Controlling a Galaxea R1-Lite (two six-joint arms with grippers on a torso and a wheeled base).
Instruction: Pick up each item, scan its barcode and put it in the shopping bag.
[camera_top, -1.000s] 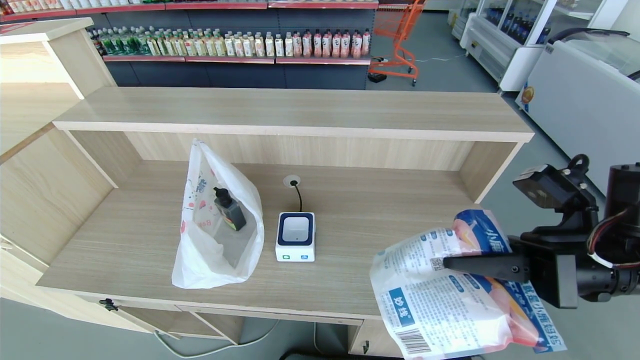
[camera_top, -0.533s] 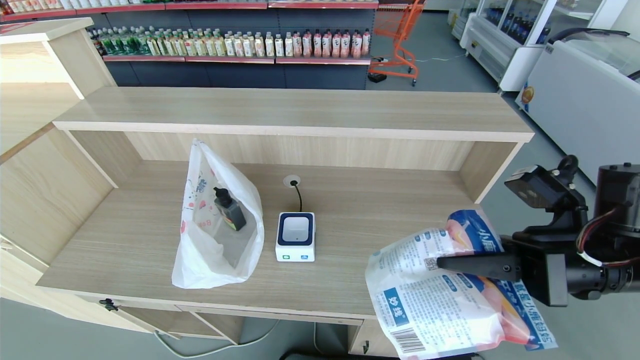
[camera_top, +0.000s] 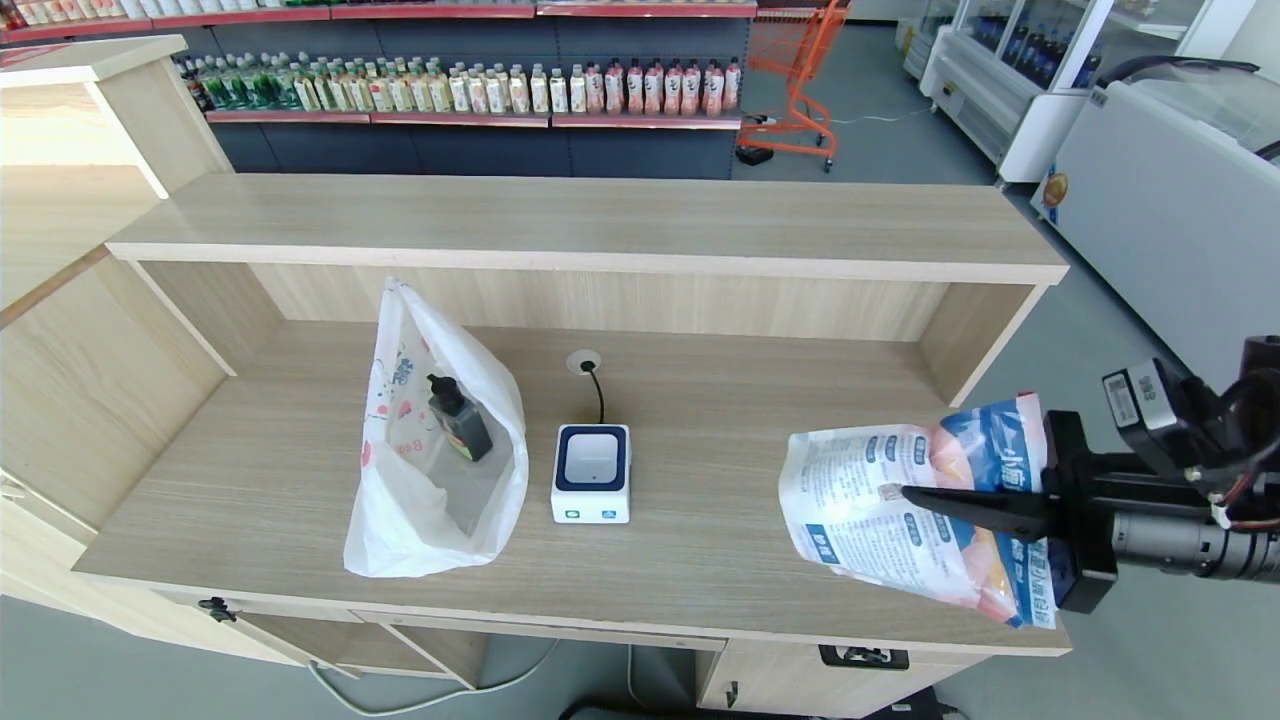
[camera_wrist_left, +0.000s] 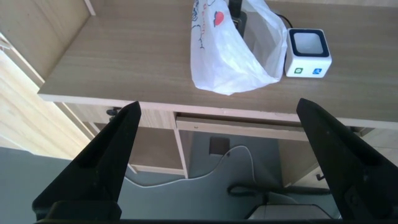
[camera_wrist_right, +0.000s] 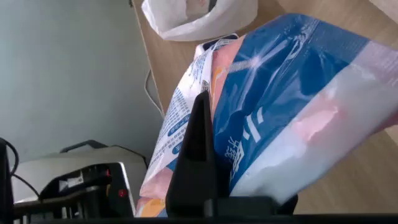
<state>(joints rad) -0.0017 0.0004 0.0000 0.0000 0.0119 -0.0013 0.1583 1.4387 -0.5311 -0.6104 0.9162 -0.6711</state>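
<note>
The blue, white and pink printed plastic food packet (camera_top: 880, 500) is held over the near right corner of the light wooden checkout counter (camera_top: 750, 420) in the head view, its white printed face turned left. The right gripper (camera_top: 960, 505) is clamped on it from the right. One black finger (camera_top: 985, 505) lies across the printed face, and the other is hidden behind the packet. Well to the left of it sits the white square barcode scanner with a dark blue frame (camera_top: 591, 472), its black cable (camera_top: 598, 392) running to a hole farther back. Just left of the scanner stands the white plastic shopping bag (camera_top: 400, 520), its mouth open, with a dark bottle (camera_top: 460, 415) leaning inside.

In the left wrist view the left gripper (camera_wrist_left: 219, 115) is spread wide with nothing between its two black fingers (camera_wrist_left: 106, 168). It hangs on the near side of the counter (camera_wrist_left: 124, 56), off its edge, with the shopping bag (camera_wrist_left: 217, 62) and the scanner (camera_wrist_left: 308, 53) side by side beyond.

In the right wrist view the packet (camera_wrist_right: 280, 106) is pinched in the right gripper (camera_wrist_right: 208, 124) — one black finger (camera_wrist_right: 199, 149) presses flat against the blue and pink side. The counter (camera_wrist_right: 165, 62) and the lower part of the shopping bag (camera_wrist_right: 199, 15) lie farther off.
</note>
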